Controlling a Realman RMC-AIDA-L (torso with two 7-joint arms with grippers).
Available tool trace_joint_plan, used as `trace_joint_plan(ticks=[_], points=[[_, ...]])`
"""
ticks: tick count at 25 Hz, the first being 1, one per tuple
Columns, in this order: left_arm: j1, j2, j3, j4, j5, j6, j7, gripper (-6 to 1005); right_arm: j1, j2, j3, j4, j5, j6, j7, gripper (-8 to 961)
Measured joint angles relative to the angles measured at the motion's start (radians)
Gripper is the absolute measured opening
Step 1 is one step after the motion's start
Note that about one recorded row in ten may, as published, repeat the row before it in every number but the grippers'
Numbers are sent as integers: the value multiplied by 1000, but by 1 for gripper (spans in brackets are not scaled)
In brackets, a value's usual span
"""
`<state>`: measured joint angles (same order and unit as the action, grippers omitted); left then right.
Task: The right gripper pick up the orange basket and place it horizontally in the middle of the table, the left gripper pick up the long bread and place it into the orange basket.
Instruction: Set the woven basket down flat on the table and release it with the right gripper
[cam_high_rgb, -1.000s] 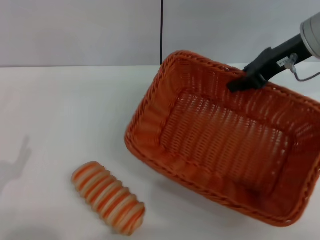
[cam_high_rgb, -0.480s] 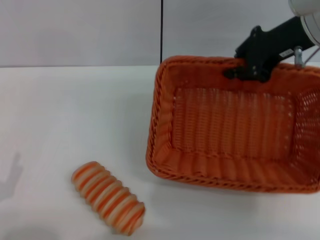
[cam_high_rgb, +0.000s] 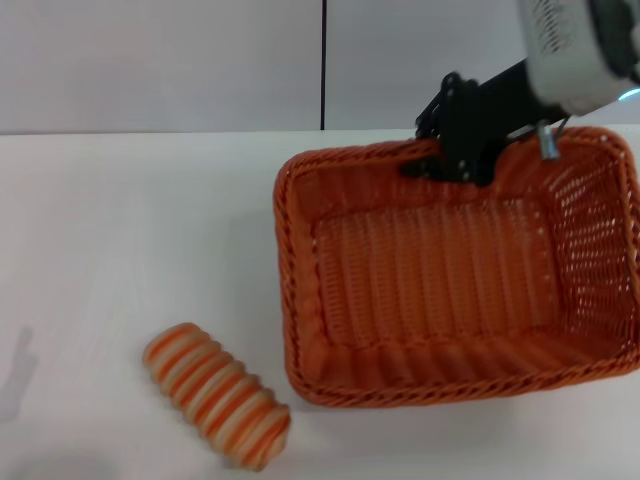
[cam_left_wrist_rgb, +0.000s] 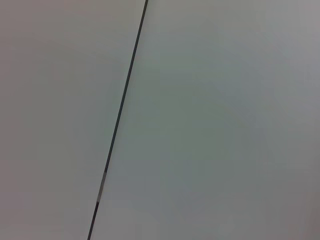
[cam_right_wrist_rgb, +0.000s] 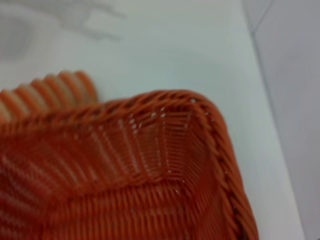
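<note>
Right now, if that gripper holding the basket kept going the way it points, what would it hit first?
The right gripper points mostly down and partly left while shut on the orange basket's far rim. It would probably meet the basket below that rim first, though depth is unclear.

Three viewpoints
Head camera looks down across the tabletop (cam_high_rgb: 120, 230); right wrist hangs close over the orange basket (cam_right_wrist_rgb: 150, 175), also seen overhead; left wrist faces wall.

You see a plain grey wall (cam_high_rgb: 160, 65) behind the white table (cam_high_rgb: 120, 230), split by a dark vertical seam (cam_high_rgb: 324, 65).
</note>
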<state>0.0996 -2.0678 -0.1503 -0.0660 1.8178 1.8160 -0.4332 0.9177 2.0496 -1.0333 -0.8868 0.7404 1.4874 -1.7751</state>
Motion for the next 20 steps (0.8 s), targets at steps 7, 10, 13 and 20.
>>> trace_joint_plan(ticks=[7, 10, 13, 20], points=[[5, 2, 3, 0, 0, 12, -1, 780, -22, 16, -70, -9, 1, -61, -1, 149], [0, 2, 8, 1, 0, 12, -1, 780, -25, 19, -91, -21, -4, -60, 20, 149], [-5, 2, 9, 2, 0, 12, -1, 780, -47, 25, -147, -62, -10, -77, 41, 149], [-7, 2, 9, 2, 0, 12, 0, 779, -111, 29, -263, -129, 23, -144, 48, 191]])
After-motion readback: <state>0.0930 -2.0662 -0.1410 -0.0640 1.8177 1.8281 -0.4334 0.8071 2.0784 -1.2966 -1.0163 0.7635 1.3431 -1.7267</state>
